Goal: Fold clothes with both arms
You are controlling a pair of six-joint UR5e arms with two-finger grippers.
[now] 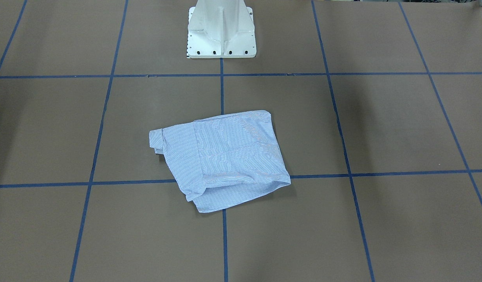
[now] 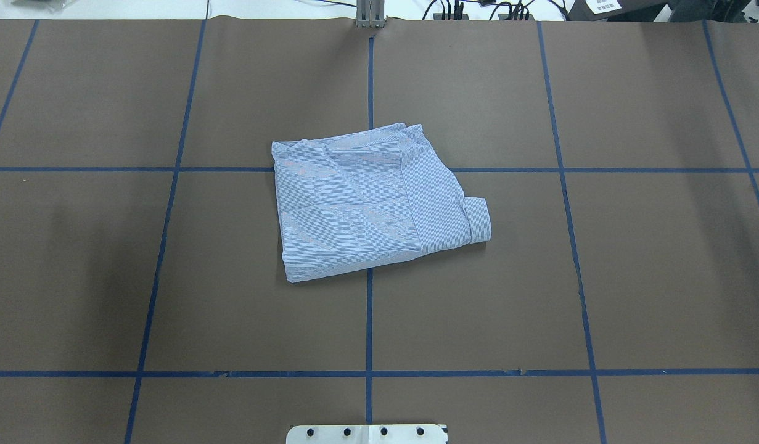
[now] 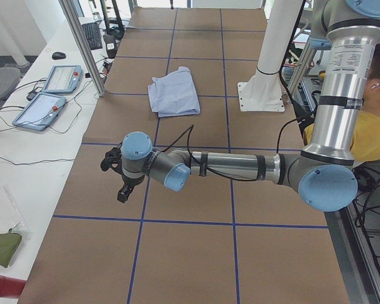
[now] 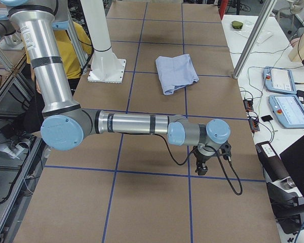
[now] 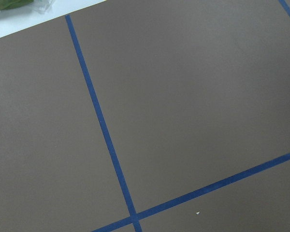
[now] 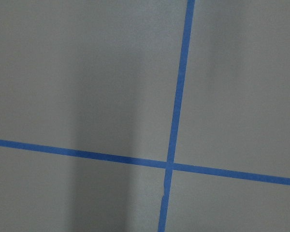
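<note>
One shirt (image 2: 373, 203), folded compact, lies central on worktop (image 2: 632, 277). Left hand (image 3: 122, 190) and right hand (image 4: 201, 168) hang well clear; opening cannot be told. Likely finished: steer both wide, don't disturb folds.

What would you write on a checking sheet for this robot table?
Surface: brown table with a blue tape grid.
Job's things: striped shirt folded into a bundle near the centre, one cuff sticking out.
Clutter: green pouch on the side bench.
Grippers: left gripper and right gripper hang over bare table, far from the shirt; jaws cannot be judged.
Cables: black cable loops beside the right gripper.
Surroundings: control tablets, white pedestal, a person in yellow.
</note>
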